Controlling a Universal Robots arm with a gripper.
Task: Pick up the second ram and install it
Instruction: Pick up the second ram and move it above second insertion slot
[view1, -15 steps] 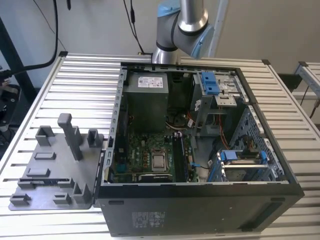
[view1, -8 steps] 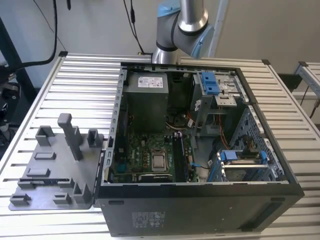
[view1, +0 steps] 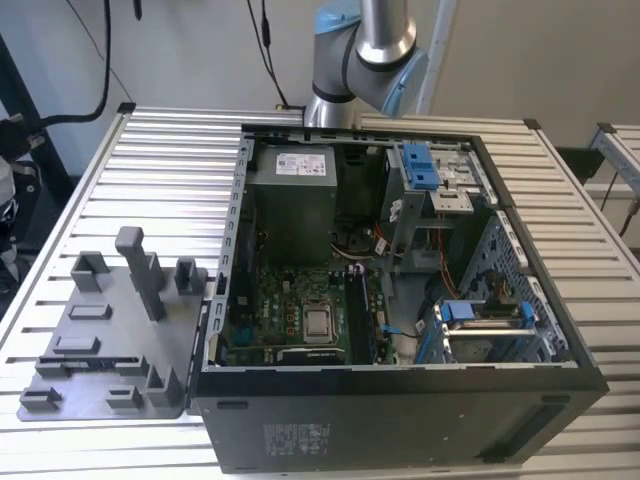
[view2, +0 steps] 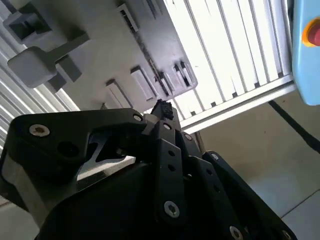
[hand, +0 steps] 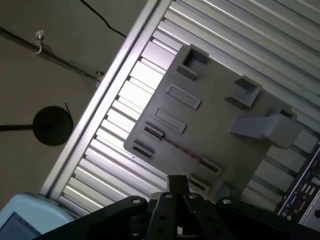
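While my hand (hand: 177, 184) hovers above the grey tray (hand: 220, 112), fingers together and empty, the second ram (hand: 180, 149) sits edgewise in its slot beneath.

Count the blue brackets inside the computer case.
2. One bracket near the case's upper edge in the exterior view; another lower, toward the exterior view's right. More may be hidden.

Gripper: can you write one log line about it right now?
gripper: facing tray, apart from it | ram: thin strip on tray, likely | case: open, exterior view's right of tray
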